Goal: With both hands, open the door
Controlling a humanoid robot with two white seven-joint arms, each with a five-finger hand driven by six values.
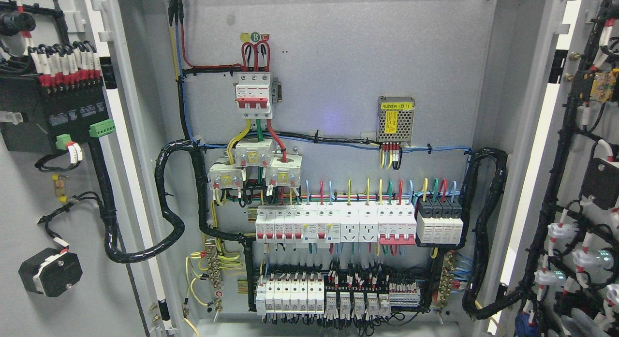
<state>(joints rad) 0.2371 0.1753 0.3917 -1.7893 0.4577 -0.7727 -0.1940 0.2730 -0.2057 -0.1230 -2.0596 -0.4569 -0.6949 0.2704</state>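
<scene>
Doors (72, 288) stand swung wide either side of the breaker rows (333, 223); neither hand shows.

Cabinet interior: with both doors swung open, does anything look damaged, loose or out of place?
Nothing stands out. The breakers sit in level rows, wiring is bundled in black loom, and the power supply hangs straight. No robot hand shows in the head view.

breakers (333, 223), wiring (169, 201), power supply (396, 119)
</scene>
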